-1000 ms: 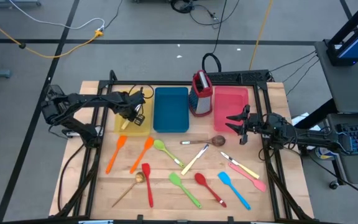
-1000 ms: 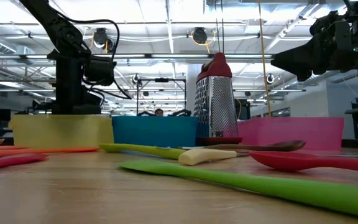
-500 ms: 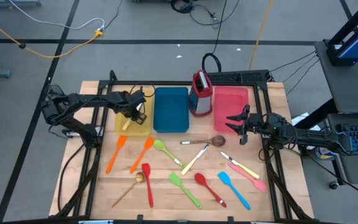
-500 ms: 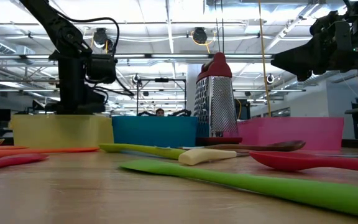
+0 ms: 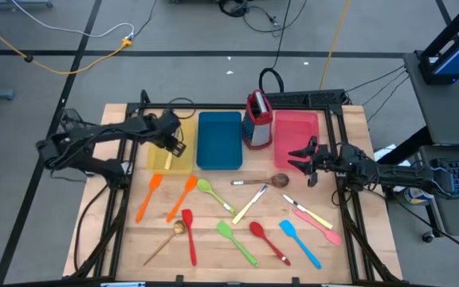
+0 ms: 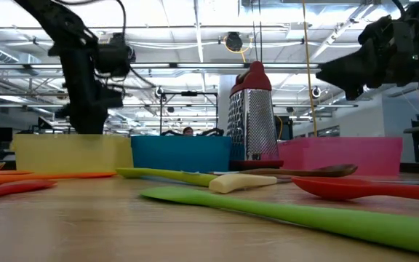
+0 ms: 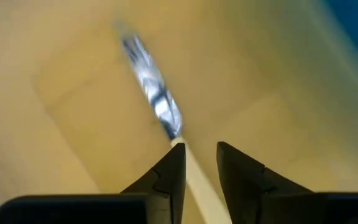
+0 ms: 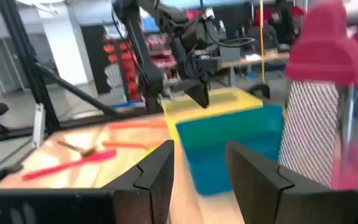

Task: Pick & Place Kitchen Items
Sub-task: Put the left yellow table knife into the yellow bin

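My left gripper [image 5: 170, 140] hovers open over the yellow tray [image 5: 159, 163]. In the left wrist view its fingers [image 7: 199, 163] stand apart above a cream-handled knife [image 7: 154, 99] that leans at a slant in the tray. My right gripper [image 5: 297, 158] waits open in the air by the pink tray's [image 5: 296, 127] near right corner. Several utensils lie flat on the table: two orange spatulas [image 5: 148, 195], a green spoon [image 5: 213, 194], a red spatula [image 5: 189, 235], a gold spoon [image 5: 166, 241], a green spatula [image 5: 236, 241], a red spoon [image 5: 268, 241], a blue spatula [image 5: 300, 241], and cream-handled cutlery [image 5: 249, 205].
A blue tray [image 5: 219, 139] sits between the yellow and pink ones. A red-topped metal grater [image 5: 256, 119] stands upright between the blue and pink trays. A wooden spoon [image 5: 260, 182] lies near the table's middle, a pink spatula [image 5: 319, 225] at the right. Black frame rails run along the table's sides.
My left gripper has risen from low in the yellow tray to about the height of its rim, and its arm has drawn back toward the table's left edge. The right arm and the utensils on the table have stayed where they were.
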Motion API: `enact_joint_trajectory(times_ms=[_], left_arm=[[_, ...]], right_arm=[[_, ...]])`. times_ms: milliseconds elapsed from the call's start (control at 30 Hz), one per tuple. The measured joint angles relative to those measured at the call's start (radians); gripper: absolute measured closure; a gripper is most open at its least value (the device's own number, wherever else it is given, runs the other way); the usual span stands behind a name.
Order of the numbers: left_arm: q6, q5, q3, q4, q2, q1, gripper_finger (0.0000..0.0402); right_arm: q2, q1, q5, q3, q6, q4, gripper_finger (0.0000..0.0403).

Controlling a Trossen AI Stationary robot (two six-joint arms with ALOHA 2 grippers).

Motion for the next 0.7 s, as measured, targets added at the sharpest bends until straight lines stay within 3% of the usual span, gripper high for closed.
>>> enact_joint_trajectory(times_ms=[333,533,700], left_arm=[[0.008,0.003,0.000,0.137,-0.276,-0.082,0.0309],[0.093,0.003,0.000,0.329,-0.325,-0.148,0.0309],[0.206,0.002,0.001,0.490,-0.319,-0.200,0.0309]], right_arm=[[0.144,0.100,-0.049,0.000,0.067,0.283,0.0261],[0.346,0.230,0.006,0.070,0.023,0.358,0.0261],[0.553,0.308,0.005,0.205,-0.094,0.380,0.0261]])
